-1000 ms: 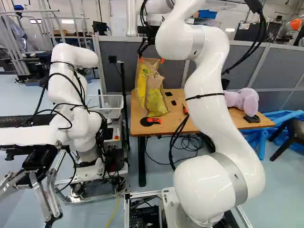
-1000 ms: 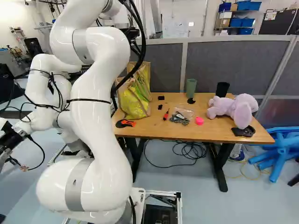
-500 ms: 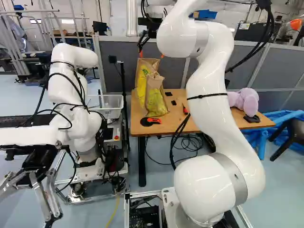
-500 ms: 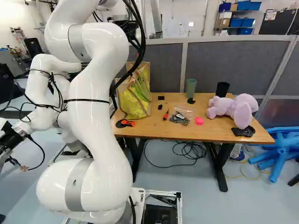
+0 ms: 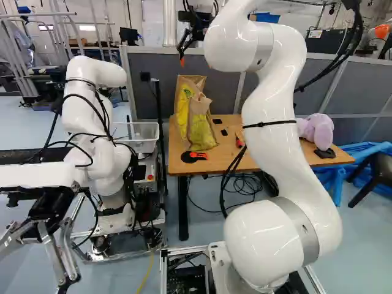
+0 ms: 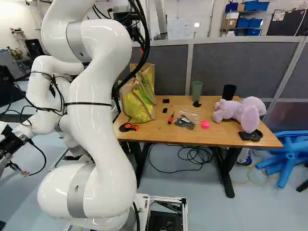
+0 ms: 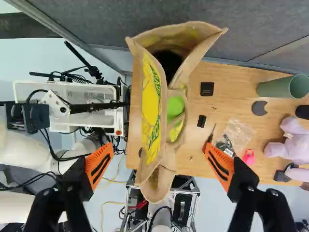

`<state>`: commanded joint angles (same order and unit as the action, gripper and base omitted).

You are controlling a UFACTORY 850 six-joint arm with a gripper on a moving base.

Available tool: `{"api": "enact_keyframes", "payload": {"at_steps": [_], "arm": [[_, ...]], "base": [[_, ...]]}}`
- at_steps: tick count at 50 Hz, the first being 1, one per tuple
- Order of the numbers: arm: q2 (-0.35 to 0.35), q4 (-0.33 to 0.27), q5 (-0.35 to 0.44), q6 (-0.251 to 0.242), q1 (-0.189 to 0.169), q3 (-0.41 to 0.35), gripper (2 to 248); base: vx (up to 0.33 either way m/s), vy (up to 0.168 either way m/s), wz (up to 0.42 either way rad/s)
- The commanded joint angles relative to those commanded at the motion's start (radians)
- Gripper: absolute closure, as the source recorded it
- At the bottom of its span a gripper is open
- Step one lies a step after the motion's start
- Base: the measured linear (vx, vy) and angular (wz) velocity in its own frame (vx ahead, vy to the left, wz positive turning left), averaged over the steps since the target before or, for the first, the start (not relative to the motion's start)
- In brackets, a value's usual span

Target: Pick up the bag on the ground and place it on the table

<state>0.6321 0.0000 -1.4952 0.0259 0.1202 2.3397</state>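
Grey partition [image 6: 250, 67] at the back, table [image 6: 216, 140] in front, and look, the bag [image 5: 201, 125] is up on it, upright at the end nearest another robot [image 5: 95, 131]! Gripper [image 7: 159, 157] wide open above, one finger out to each side. Retreat looks like the step: lift straight up, slowly, fingers spread, so neither pad snags the paper rim or tips the bag. Only then swing the arm [image 5: 269, 128] away. Mouth points up, gaping; its long axis runs from the partition towards the table's front edge, across the line between the fingers.
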Motion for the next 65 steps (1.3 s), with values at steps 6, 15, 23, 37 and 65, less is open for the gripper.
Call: {"api": "enact_keyframes", "payload": {"at_steps": [6, 15, 23, 37, 65], "arm": [[-0.007, 0.0, 0.0, 0.0, 0.0, 0.011, 3], [-0.016, 0.0, 0.0, 0.0, 0.0, 0.028, 3], [-0.023, 0.0, 0.0, 0.0, 0.0, 0.044, 3], [-0.031, 0.0, 0.0, 0.0, 0.0, 0.064, 3], [-0.031, 0.0, 0.0, 0.0, 0.0, 0.065, 3]], "base": [[0.0, 0.0, 0.0], [0.0, 0.0, 0.0], [0.0, 0.0, 0.0], [0.0, 0.0, 0.0], [0.0, 0.0, 0.0]]}}
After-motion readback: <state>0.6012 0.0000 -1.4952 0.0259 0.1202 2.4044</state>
